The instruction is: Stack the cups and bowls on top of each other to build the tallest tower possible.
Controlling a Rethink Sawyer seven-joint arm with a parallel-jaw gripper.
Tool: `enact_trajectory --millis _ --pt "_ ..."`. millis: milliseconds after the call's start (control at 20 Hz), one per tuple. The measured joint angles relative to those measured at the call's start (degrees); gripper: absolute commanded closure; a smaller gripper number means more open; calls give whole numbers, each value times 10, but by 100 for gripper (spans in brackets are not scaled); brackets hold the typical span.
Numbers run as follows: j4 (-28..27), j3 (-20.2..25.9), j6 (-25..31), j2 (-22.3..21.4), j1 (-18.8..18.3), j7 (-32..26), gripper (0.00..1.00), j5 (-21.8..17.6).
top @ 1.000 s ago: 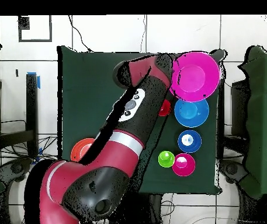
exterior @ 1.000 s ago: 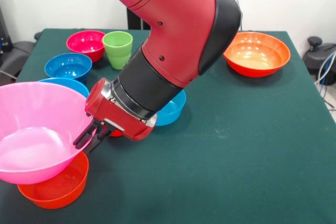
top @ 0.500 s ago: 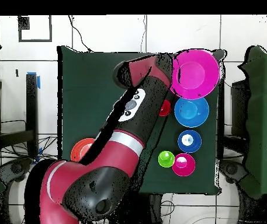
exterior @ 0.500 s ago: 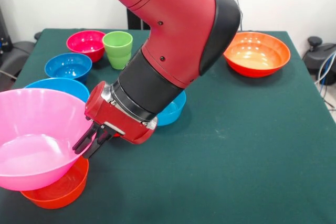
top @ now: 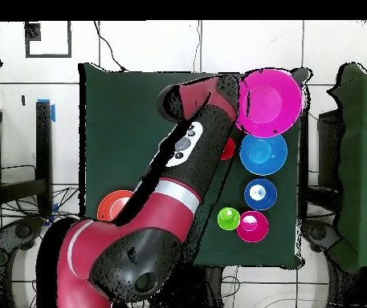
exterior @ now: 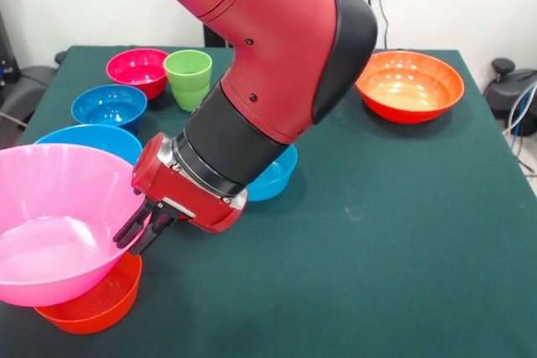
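My gripper (exterior: 127,243) is shut on the right rim of the huge hot-pink bowl (exterior: 50,224). The bowl is tilted and hangs over a small orange bowl (exterior: 88,303) at the table's front left corner; I cannot tell whether they touch. In the overhead view the pink bowl (top: 272,102) shows and the arm hides the gripper. The large light blue bowl (exterior: 88,138) is just behind it. A small blue bowl (exterior: 109,105), a magenta bowl (exterior: 137,69) and the green cup (exterior: 188,77) stand further back. The red cup (top: 228,148) shows only from overhead.
A second orange bowl (exterior: 409,85) stands at the back right of the green table (exterior: 377,232). Another blue bowl (exterior: 275,175) sits half hidden under my forearm. No purple bowl is in view.
The pink bowl has sunk a little in my grip, closer onto the orange bowl beneath it. The arm has shifted slightly left with it.
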Motion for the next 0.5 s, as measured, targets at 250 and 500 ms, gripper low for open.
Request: enact_trajectory --millis 250,500 --pt "0 7 -5 2 -1 0 100 0" --pt "0 15 -6 3 -1 0 100 2"
